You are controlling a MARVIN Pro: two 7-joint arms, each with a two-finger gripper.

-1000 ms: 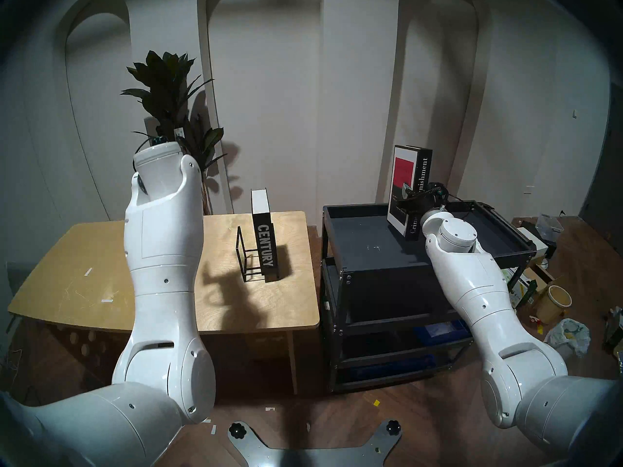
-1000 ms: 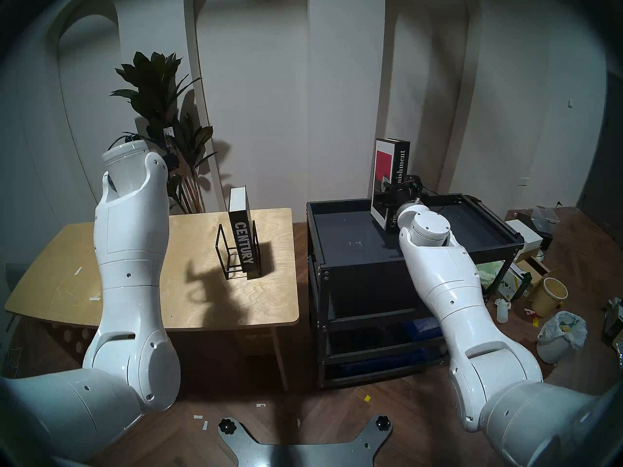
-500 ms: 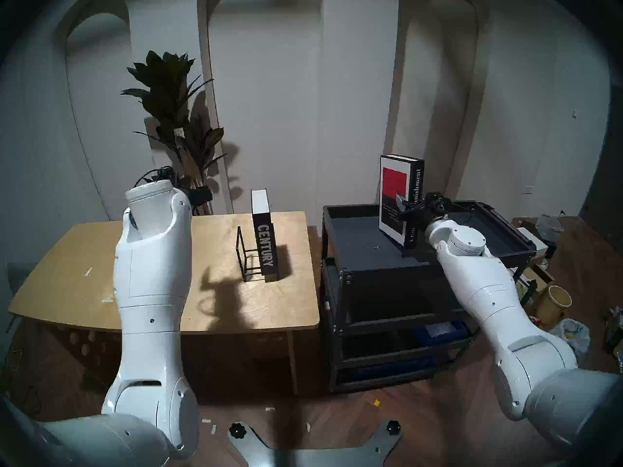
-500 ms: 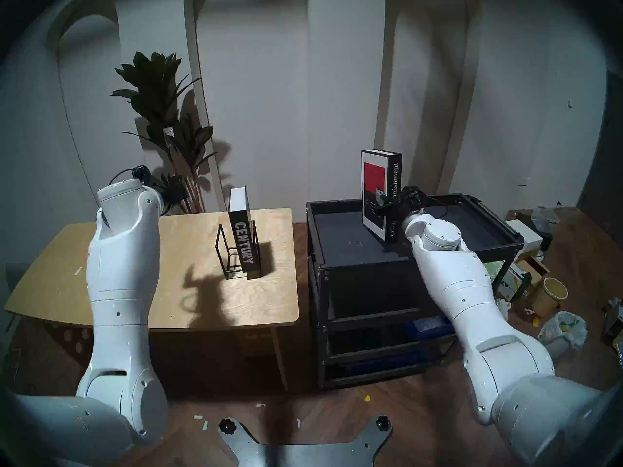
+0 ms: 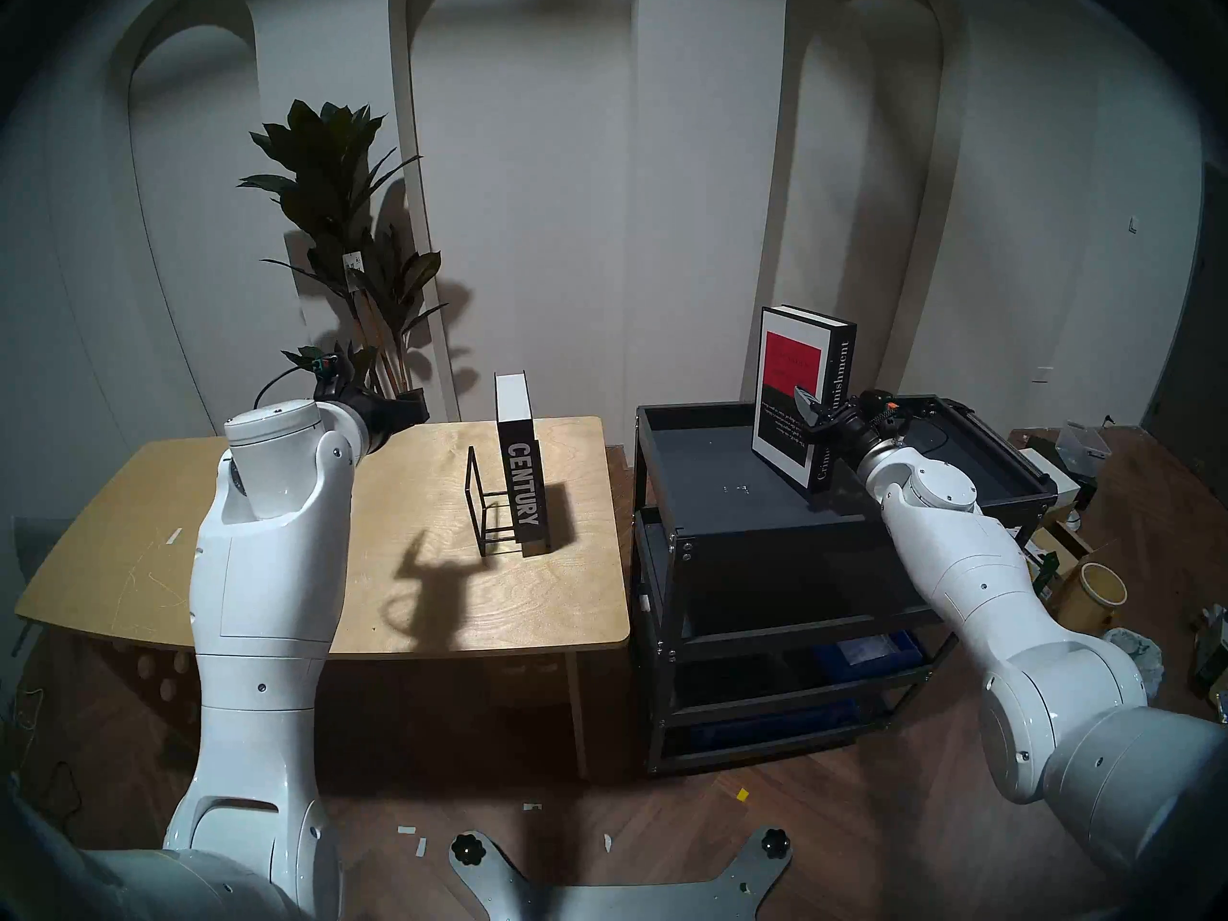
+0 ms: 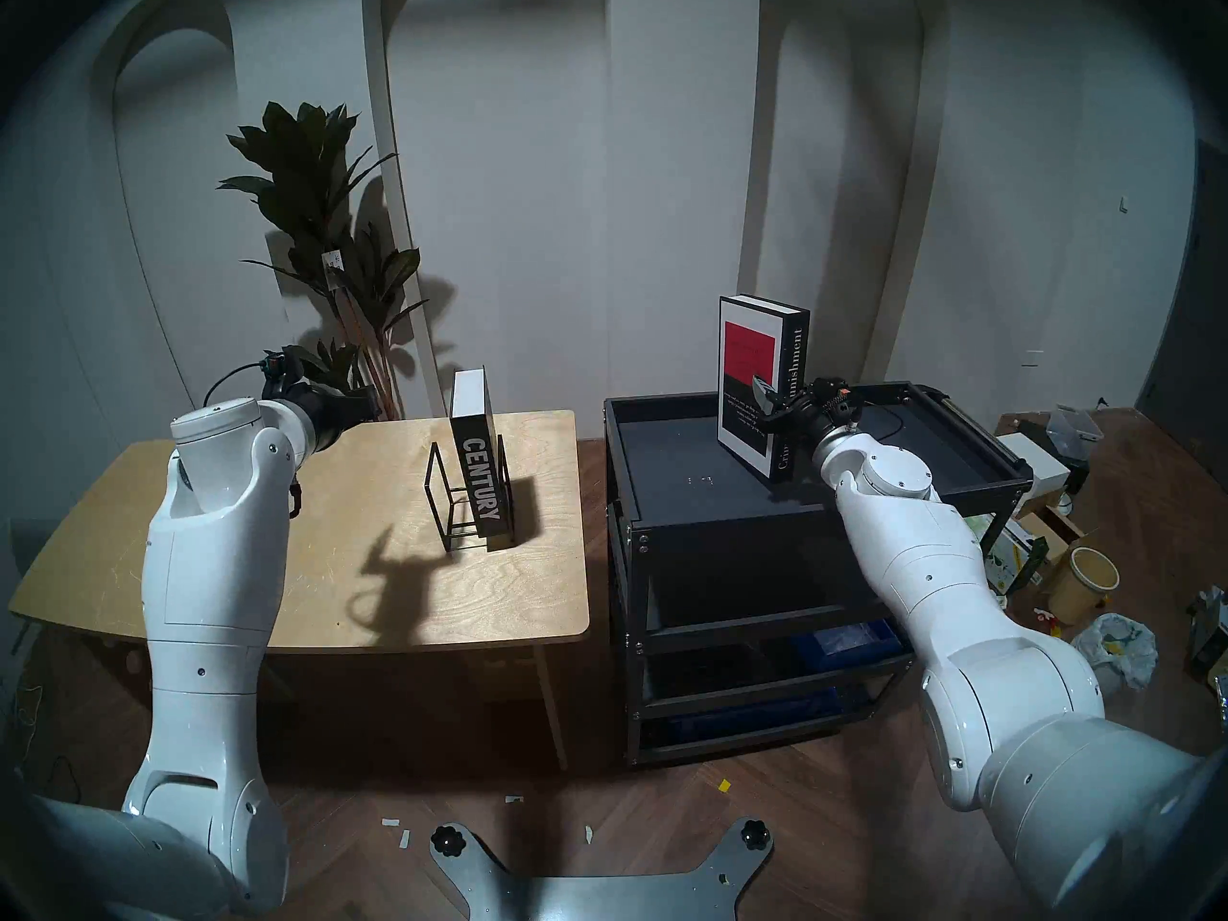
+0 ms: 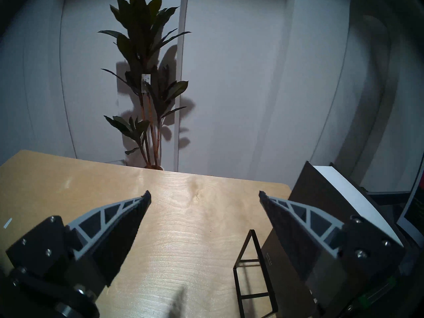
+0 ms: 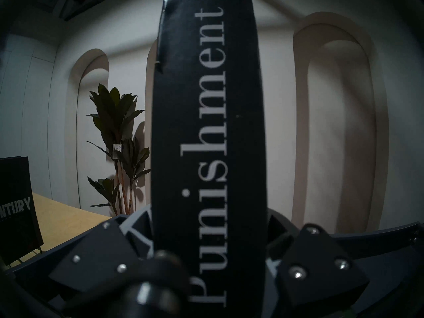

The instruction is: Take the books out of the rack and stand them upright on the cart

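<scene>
The taller black book "Crime and Punishment" (image 5: 791, 381) stands nearly upright on the top tray of the black cart (image 5: 717, 461), its lower end down at the tray floor. My right gripper (image 5: 820, 413) is shut on its spine about halfway up. In the right wrist view the spine (image 8: 206, 127) fills the middle, with a finger (image 8: 137, 223) on either side. The shorter "CENTURY" book (image 5: 521, 494) stands in the thin black wire rack (image 5: 492, 514) on the wooden table. My left gripper (image 7: 204, 193) is open and empty, over the table left of the rack (image 7: 252, 264).
The wooden table (image 5: 166, 567) stands left of the cart. A potted plant (image 5: 339, 202) stands behind the table. The cart's lower shelves hold blue bins (image 5: 864, 654). A bucket (image 5: 1096, 594), bags and boxes lie on the floor to the right.
My left arm has come down from a raised pose, so its gripper now points forward well above the table's back left. My right gripper has brought the tall book more upright and lower on the cart.
</scene>
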